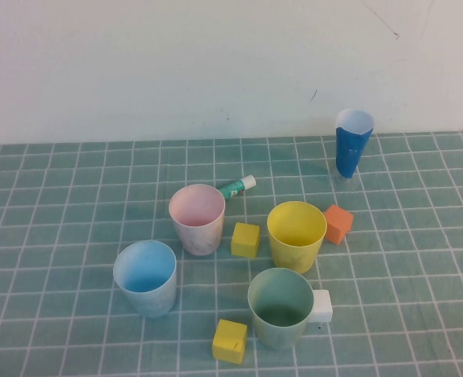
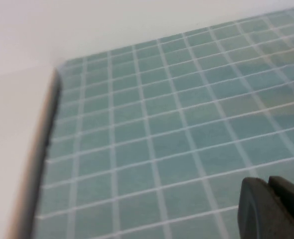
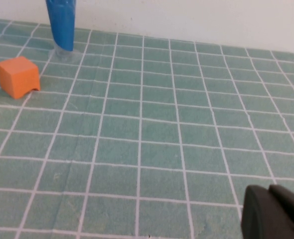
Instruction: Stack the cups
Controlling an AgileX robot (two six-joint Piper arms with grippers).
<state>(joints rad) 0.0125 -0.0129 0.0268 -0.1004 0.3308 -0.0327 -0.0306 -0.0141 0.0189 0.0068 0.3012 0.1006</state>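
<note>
Nothing is stacked yet: the pink cup (image 1: pixel 197 217), blue cup (image 1: pixel 145 276), yellow cup (image 1: pixel 296 234) and green cup (image 1: pixel 281 306) stand apart mid-desk (image 1: pixel 59 212), while the left gripper (image 2: pixel 272 209) and right gripper (image 3: pixel 272 211) hover over bare desk, fingers closed on nothing

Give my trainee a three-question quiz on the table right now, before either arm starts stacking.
1. True or false: one pastel cup already sits inside another.
2. Which block touches the green cup: A white block, B orange block, C neither?
3. Name the tall item by the wall.

Key: 1 false, all four stand apart. 2 A. 3 the dark-blue cone cup. The left gripper and right gripper show only in their wrist views, over bare cloth.
</note>
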